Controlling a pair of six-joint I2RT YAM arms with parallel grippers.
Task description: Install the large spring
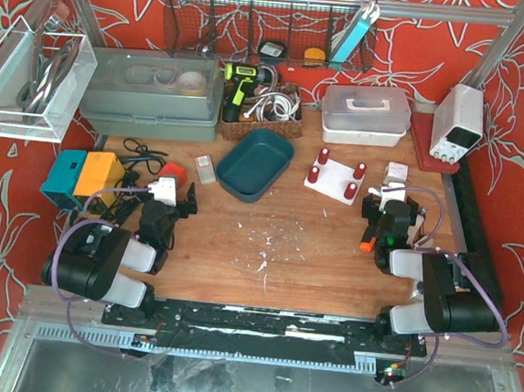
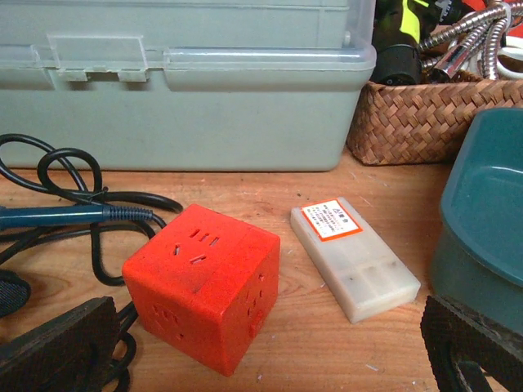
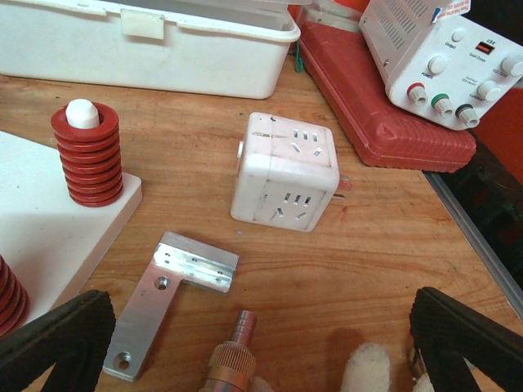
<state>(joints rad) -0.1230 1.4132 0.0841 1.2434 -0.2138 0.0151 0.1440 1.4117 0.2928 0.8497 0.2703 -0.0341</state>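
Top external view: a white plate (image 1: 333, 179) stood on the worktop (image 1: 268, 233), and each of its four posts already carried one of the red springs (image 1: 323, 155).
Large spring: probably one of those on the plate. No loose spring could be picked out beside it, and which one counted as large could not be told.
Long axis: upright. In the right wrist view the corner spring (image 3: 86, 155) stood straight on its post, the white post tip showing above its coils.
Right pincer (image 1: 387, 210): released, fingers spread wide with nothing between them, just to the right of the plate and slightly nearer the arm bases.
Bearing: from this pincer the plate lay ahead and to the left, with a metal bracket (image 3: 167, 294) on the worktop close beside the plate.
Left pincer (image 1: 174, 199): released and empty, well to the left of the plate, with a teal tray (image 1: 256, 163) between them.
Nearer arm: the right, clearly.
Coming move: judged to call for a leftward reach from the right and a grip across the coils, square to the upright post.
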